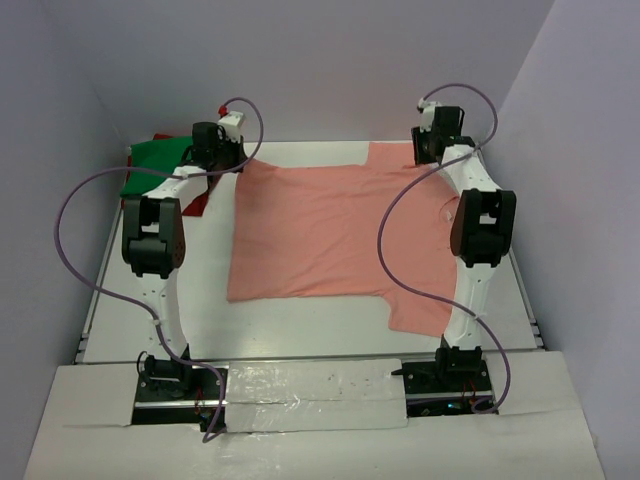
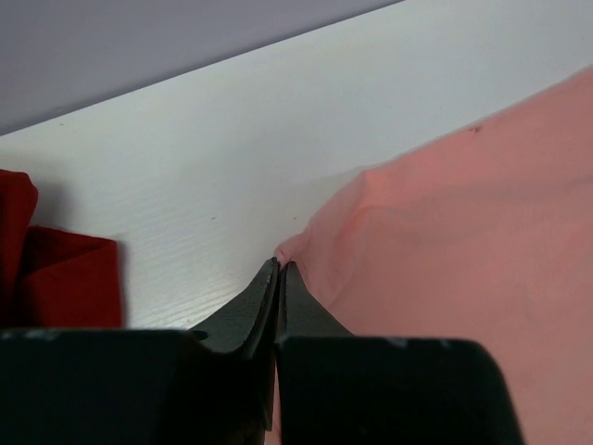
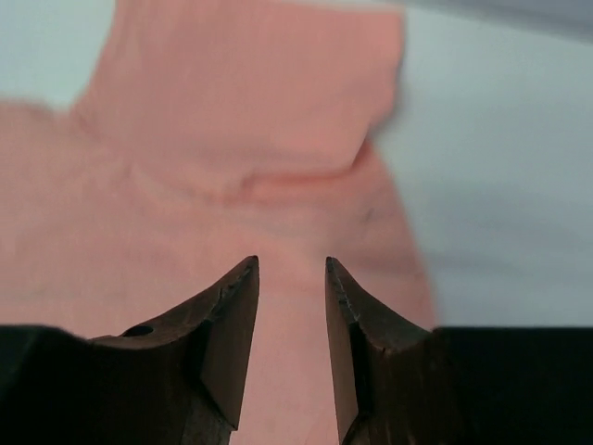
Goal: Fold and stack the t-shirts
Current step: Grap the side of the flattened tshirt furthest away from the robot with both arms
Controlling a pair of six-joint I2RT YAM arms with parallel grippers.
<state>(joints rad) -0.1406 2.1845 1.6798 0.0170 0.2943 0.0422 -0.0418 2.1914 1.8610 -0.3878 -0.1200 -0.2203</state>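
Our left pincer point(image 2: 280, 267) is clamped on the salmon-pink t-shirt point(image 1: 320, 230) at its far-left corner; our right pincer point(image 3: 292, 264) hangs part-open, empty, above its far-right corner.

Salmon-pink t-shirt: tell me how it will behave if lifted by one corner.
Probably floppy: the salmon-pink t-shirt puckers toward the shut left hand. Likely light; it lies thin and flat on the table. It would drape and drag, not lift whole.
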